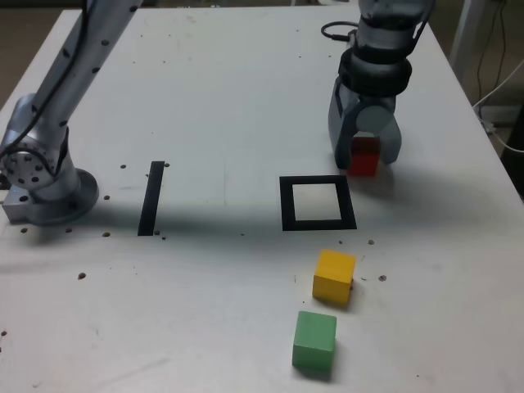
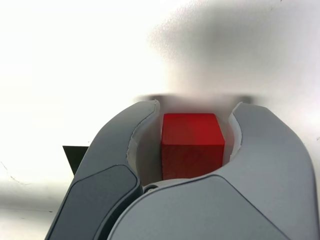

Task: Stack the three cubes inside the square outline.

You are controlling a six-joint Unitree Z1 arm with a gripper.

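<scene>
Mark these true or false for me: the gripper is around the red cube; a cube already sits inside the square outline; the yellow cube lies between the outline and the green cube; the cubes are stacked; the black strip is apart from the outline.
1. The gripper is around the red cube. True.
2. A cube already sits inside the square outline. False: its white centre is bare.
3. The yellow cube lies between the outline and the green cube. True.
4. The cubes are stacked. False: each is apart from the others.
5. The black strip is apart from the outline. True.
</scene>
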